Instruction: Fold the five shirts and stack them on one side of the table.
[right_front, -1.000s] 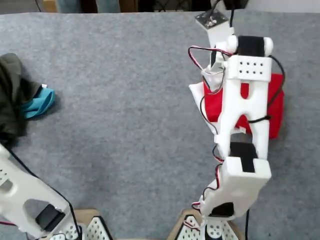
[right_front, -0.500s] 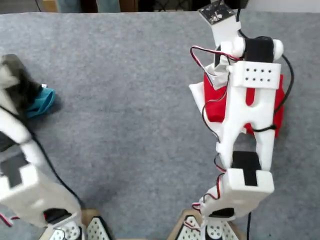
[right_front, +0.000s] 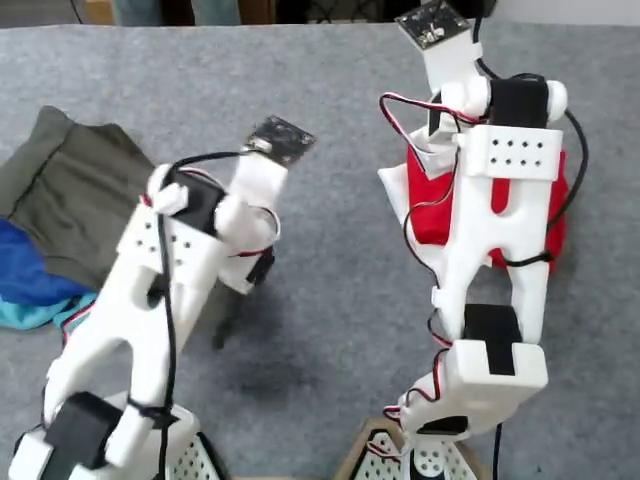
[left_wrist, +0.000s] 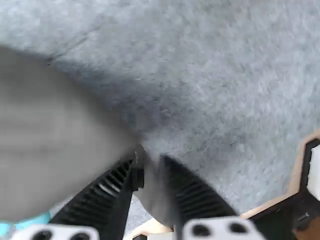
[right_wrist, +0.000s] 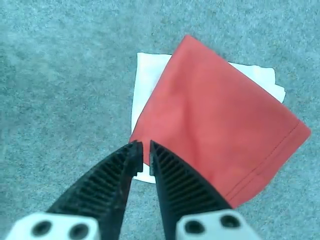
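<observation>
Shirts lie in two groups on the grey felt table. The red shirt, folded into a neat oblong, rests on a folded white shirt whose edges stick out from under it on two sides. The right gripper hangs directly above one corner of the red shirt, apart from the cloth. Its fingers are clenched to a thin slit with nothing between them. In the high view the right arm stretches over the red shirt and covers its middle.

Well apart from the red shirt, on the left arm's side, an olive-green shirt lies spread out and unfolded. Farther again from the red shirt, the olive one's edge overlaps a blue shirt, and a teal shirt peeks out from under the blue.

The left arm crosses the side of the olive-green shirt that faces the red shirt. The left gripper is opening on a strip of the olive cloth, which is blurred there. The rest of that cloth bulks just beside one finger.
</observation>
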